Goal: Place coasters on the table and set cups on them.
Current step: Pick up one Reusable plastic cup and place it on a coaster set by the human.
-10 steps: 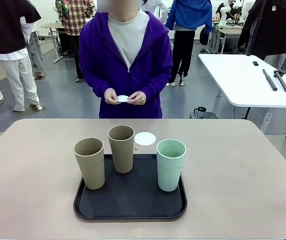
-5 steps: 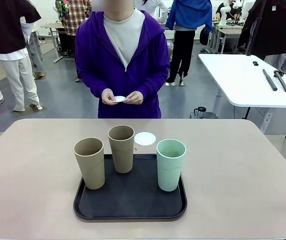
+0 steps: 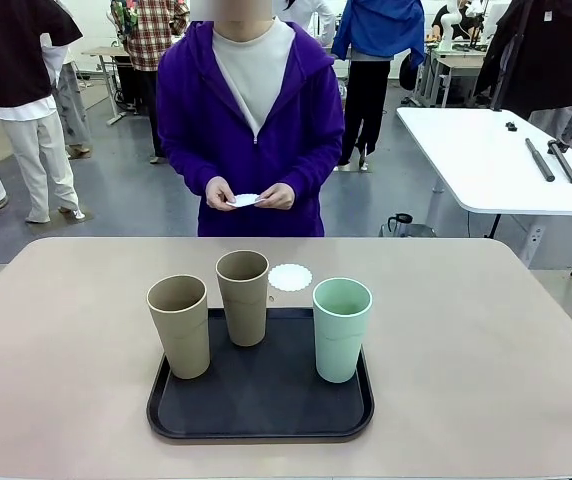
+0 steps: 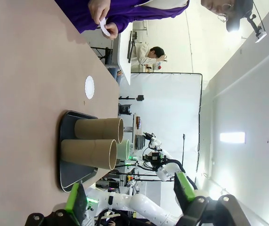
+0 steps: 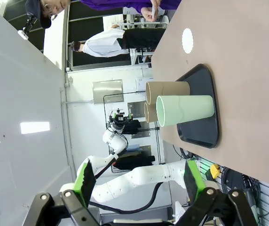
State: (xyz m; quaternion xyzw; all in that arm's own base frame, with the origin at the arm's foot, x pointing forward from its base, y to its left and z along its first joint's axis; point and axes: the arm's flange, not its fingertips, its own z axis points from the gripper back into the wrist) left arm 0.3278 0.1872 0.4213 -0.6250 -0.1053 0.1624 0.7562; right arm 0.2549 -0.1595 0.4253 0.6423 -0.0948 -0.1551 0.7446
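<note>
Coasters sat in two places: one coaster [image 3: 290,277] lay flat on the table [image 3: 486,350] just behind the black tray [image 3: 266,392], while another coaster [image 3: 245,200] was pinched between the hands [image 3: 276,196] of a person in purple at the far edge. On the tray, left to right, stood a beige cup [image 3: 179,325], a second beige cup [image 3: 243,297] and a mint-green cup [image 3: 341,330], all upright. The left gripper [image 4: 130,197] and the right gripper [image 5: 140,181] were well back from the cups, jaws spread wide and empty.

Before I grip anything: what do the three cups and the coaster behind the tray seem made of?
The left beige cup, middle beige cup and mint cup: matte, opaque, no glare; probably plastic or fibre composite. The coaster: thin white paper, judging by its flat scalloped edge.
</note>
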